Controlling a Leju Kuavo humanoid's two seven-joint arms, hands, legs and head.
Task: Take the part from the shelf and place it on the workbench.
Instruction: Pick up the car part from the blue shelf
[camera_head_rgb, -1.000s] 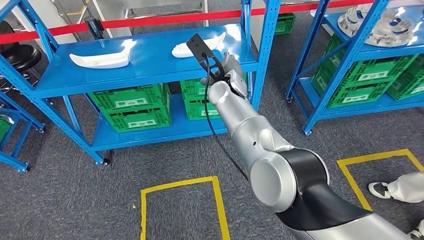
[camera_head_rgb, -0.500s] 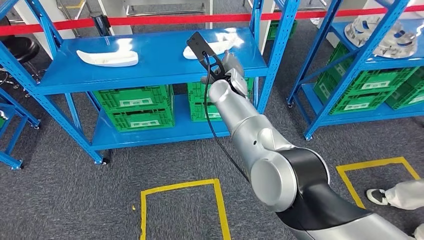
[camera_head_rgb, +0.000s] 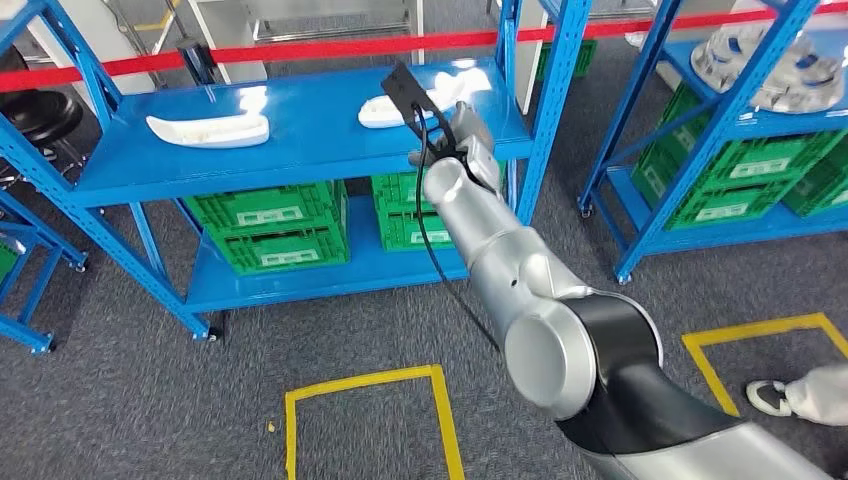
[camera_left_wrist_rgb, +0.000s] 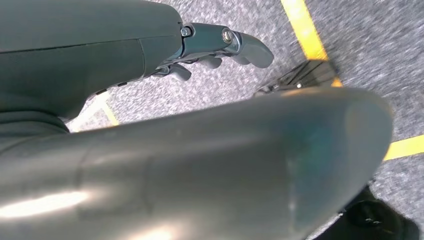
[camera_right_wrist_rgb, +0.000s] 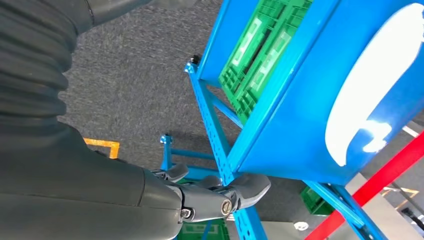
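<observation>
Over the shelf's (camera_head_rgb: 300, 140) front edge my right hand (camera_right_wrist_rgb: 220, 192) hovers empty, fingers loosely apart, lined up to reach the white part (camera_head_rgb: 385, 108) lying near it on the blue top.

Factory or warehouse floor: blue steel shelving racks (camera_head_rgb: 300, 130) stocked with green plastic crates (camera_head_rgb: 270, 215), grey carpet marked with yellow tape squares (camera_head_rgb: 365, 420), red barrier tape (camera_head_rgb: 330, 47) behind.

On the shelf (camera_head_rgb: 300, 130) top you've got two parts: one (camera_head_rgb: 208, 128) left, one (camera_head_rgb: 395, 108) right, your right hand (camera_head_rgb: 455, 140) just before it; crates (camera_head_rgb: 270, 220) sit below.
</observation>
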